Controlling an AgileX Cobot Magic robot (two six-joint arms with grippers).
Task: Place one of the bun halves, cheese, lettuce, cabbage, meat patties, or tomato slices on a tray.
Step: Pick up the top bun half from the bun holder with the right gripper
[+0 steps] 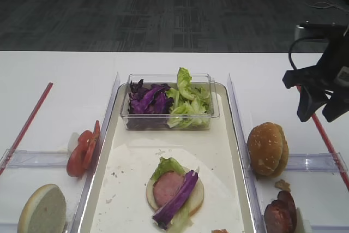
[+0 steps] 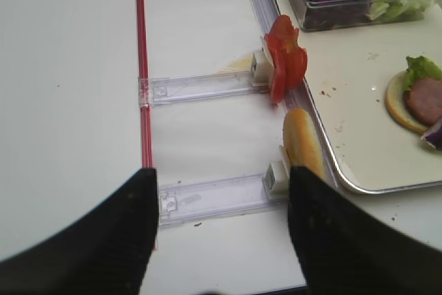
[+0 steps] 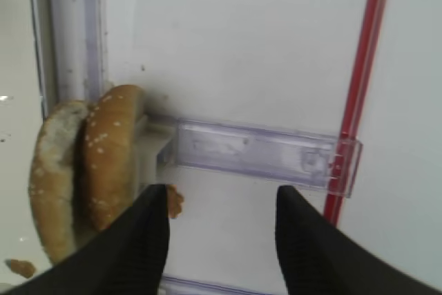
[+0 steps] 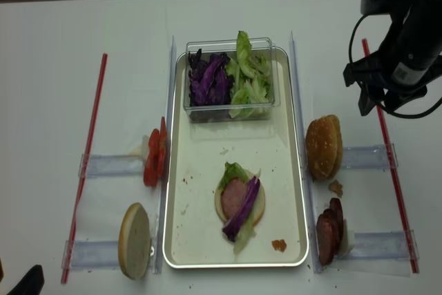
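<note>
The cream tray [image 1: 224, 135] [image 4: 200, 144] carries a bun base stacked with lettuce, a meat slice and purple cabbage [image 1: 174, 189]. Two sesame bun halves [image 1: 267, 148] [image 3: 103, 164] stand on edge just right of the tray. My right gripper [image 1: 318, 114] [image 3: 221, 195] hangs open above the table to their right, nothing between its fingers. Meat patties [image 1: 281, 214] lie nearer the front. Tomato slices [image 1: 83, 148] [image 2: 284, 65] and a pale-faced bun half [image 1: 42, 210] lean left of the tray. My left gripper [image 2: 222, 176] is open and empty, high at the front left. I cannot make out the cheese.
A clear box [image 1: 169, 102] of cabbage and lettuce sits on the tray's far end. Clear plastic side racks [image 1: 313, 161] [image 2: 207, 88] and red rods [image 1: 327, 140] [image 2: 143, 67] flank the tray. Crumbs [image 4: 279, 244] lie near the tray's front corner.
</note>
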